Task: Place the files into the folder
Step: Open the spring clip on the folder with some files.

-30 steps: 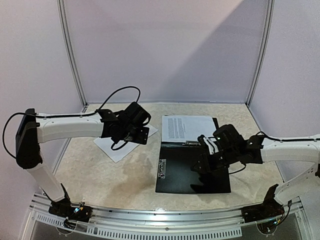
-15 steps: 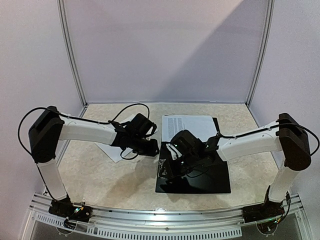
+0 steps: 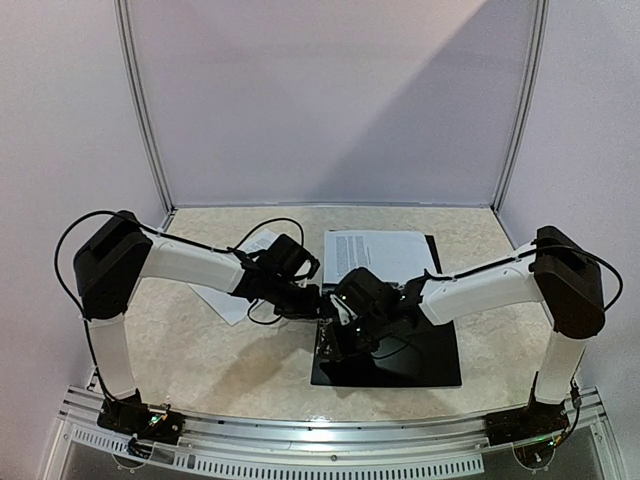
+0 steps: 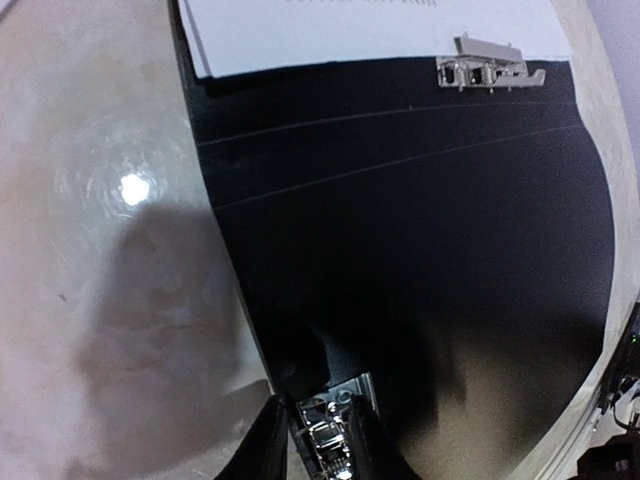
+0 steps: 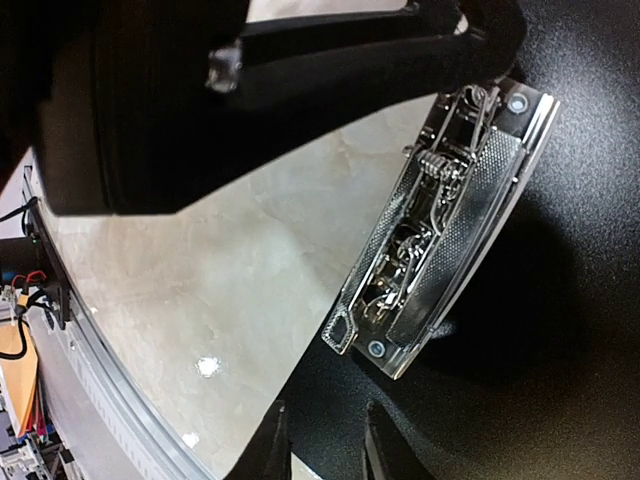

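1. Desk (image 3: pixel 190 350): a marbled surface. The folder (image 3: pixel 415 355) lies open and flat on it, right of centre, black inner face up.
2. Files (image 3: pixel 378 255): white sheets of dense black print lie on the folder's 12 o'clock end and cover its far part. In the left wrist view a small clamp (image 4: pixel 485 65) of pale metal sits at their 6 o'clock edge.
3. Lever clip (image 5: pixel 440 230): a silver spring mechanism lies on the folder along its 9 o'clock edge, just inside the border with the desk.
4. Left gripper (image 4: pixel 318 450): it reaches in from 9 o'clock and points down at the lever clip. The jaws are slightly spread, with one of the fingers (image 4: pixel 268 445) on each side of the clip's near end. Whether they touch the metal cannot be told.
5. Right gripper (image 5: pixel 322 450): it reaches across the folder from 3 o'clock and is over the black cover, just beside the lever clip. The jaws are slightly spread, with nothing between them.
6. In the top view the two grippers sit close together at the folder's 9 o'clock edge.
7. Loose sheet (image 3: pixel 228 305): a white paper lies on the desk at 9 o'clock of the folder, partly under the left arm (image 3: pixel 190 265).
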Controlling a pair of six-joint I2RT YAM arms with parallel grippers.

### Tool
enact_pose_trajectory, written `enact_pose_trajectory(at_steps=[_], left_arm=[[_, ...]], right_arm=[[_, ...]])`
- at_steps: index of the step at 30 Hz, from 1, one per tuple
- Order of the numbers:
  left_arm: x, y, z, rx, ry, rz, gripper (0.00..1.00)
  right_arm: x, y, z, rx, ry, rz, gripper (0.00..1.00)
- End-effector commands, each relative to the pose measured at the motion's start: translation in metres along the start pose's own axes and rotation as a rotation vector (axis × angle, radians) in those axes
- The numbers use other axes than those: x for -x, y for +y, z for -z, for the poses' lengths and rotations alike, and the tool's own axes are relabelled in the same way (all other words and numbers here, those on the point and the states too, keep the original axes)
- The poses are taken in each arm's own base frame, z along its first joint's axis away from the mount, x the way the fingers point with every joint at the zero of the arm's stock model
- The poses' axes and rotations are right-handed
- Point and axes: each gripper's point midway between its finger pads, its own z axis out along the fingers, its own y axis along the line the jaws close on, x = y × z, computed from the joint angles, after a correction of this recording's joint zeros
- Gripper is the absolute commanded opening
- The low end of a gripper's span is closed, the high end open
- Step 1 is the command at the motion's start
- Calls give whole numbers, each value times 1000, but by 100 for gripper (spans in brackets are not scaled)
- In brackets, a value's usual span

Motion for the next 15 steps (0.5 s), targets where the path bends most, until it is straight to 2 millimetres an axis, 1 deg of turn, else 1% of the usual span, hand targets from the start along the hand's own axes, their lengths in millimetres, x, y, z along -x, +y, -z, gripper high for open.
enact_pose_trajectory(at_steps=[1,5,12,15], left_arm=[[0,-3,1,-33,12,23,20],[-4,-2,1,-40,17,34,19],[-10,-1,-1,-52,32,43,15],[-13,0,-3,-55,38,44,13]], right_arm=[[4,-1,-5,-5,-23,-13,22],[3,0,-7,20,-22,-24,19],[0,-9,-16,25,-5,-68,19],[0,-10,-17,26,-6,-72,20]])
